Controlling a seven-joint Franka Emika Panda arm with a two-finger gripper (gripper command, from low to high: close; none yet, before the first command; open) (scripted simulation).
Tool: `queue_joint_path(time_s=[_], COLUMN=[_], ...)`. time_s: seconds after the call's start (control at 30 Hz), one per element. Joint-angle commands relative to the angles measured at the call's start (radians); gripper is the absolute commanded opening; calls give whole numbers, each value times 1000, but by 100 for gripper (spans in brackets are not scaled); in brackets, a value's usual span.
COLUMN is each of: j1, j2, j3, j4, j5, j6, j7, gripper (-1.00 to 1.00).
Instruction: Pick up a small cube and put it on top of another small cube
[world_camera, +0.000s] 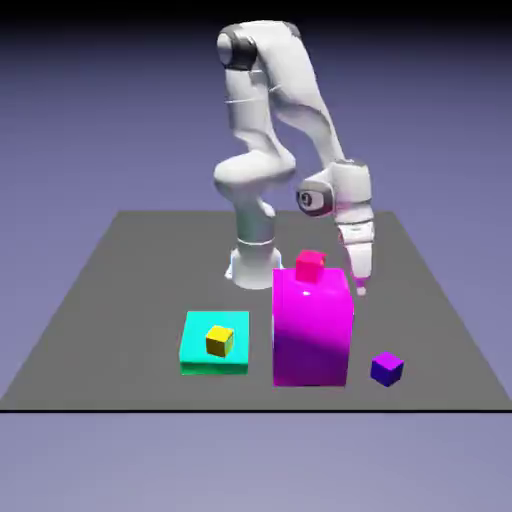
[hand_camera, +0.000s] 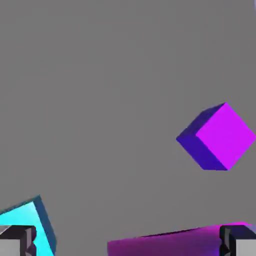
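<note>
Hand view: claw (hand_camera: 128, 242) wide, empty.

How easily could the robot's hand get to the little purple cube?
Probably easily, yes. The purple cube sits alone in the open, near the gripper, which hangs beside the big magenta block with nothing between them.

A rendered simulation scene, not a real room: a flat grey table (world_camera: 120, 300) floats before a plain blue-violet backdrop, with no walls or furniture. A white arm (world_camera: 270, 130) stands near its middle. Flat-shaded blocks sit near the front, magenta block (world_camera: 312, 335) right of teal slab (world_camera: 195, 350).
</note>
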Motion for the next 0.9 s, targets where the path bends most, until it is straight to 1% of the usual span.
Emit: queue_joint_path(time_s=[0.0, 0.1, 0.17, 0.2, 0.5, 0.53, 0.57, 0.87], j1=[36, 126, 163, 163, 59, 59, 59, 163], j2=[22, 80, 78, 78, 390, 390, 390, 78], j3=[-17, -79, -122, -122, 29, 29, 29, -122], j4=[-4, -12, -24, -24, 28, 28, 28, -24], j5=[6, 49, 94, 94, 273, 273, 273, 94], j6=[-10, -45, -62, -62, 198, 198, 198, -62], j7=[-44, -174, -253, -253, -376, -376, -376, -253], gripper=[0, 0, 0, 0, 0, -100, -100, -100])
